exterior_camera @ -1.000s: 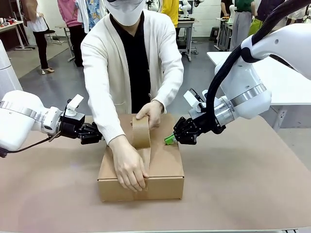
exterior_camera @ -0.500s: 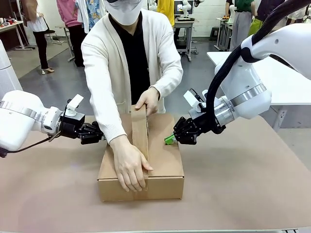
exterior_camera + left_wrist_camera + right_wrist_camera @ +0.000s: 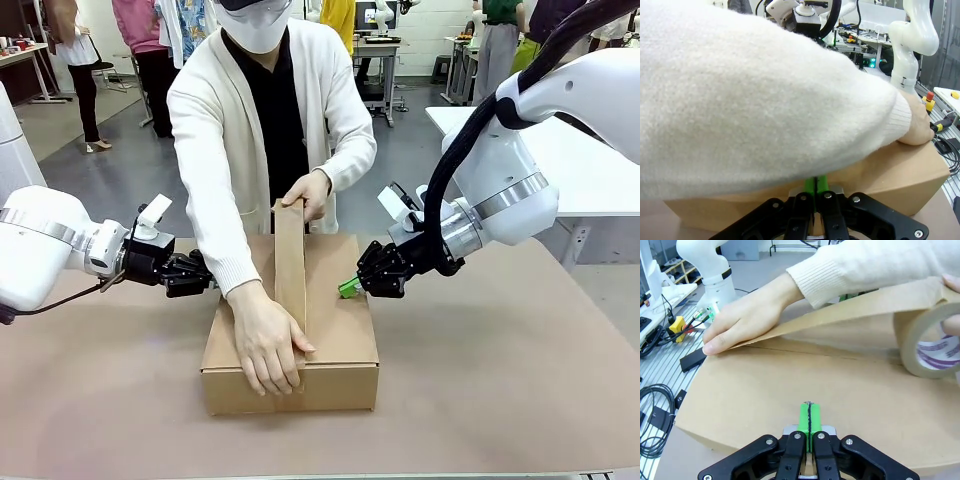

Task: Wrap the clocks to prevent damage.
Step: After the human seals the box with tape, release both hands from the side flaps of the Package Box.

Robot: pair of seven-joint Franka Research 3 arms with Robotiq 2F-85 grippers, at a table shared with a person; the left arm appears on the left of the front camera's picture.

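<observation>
A closed cardboard box (image 3: 340, 340) sits mid-table; the clocks are out of view. The person presses the end of a brown tape strip (image 3: 290, 270) onto the box's front edge with one hand (image 3: 262, 345). Their other hand (image 3: 308, 192) lifts the tape roll (image 3: 930, 347) above the far edge. My left gripper (image 3: 205, 275) is shut at the box's left side, behind the person's sleeve (image 3: 765, 100). Its shut green pads (image 3: 814, 185) point at the box wall. My right gripper (image 3: 350, 288) is shut, its green tips (image 3: 810, 420) lying over the box's top by the right edge.
Brown paper covers the table (image 3: 500, 400), with free room in front of and to the right of the box. A white table (image 3: 590, 170) stands behind my right arm. Cables (image 3: 655, 405) and my left arm's base (image 3: 705, 265) lie beyond the box.
The person's hand has raised the tape roll from the box top, drawing the strip longer and steeper. Both grippers have stayed where they were.
</observation>
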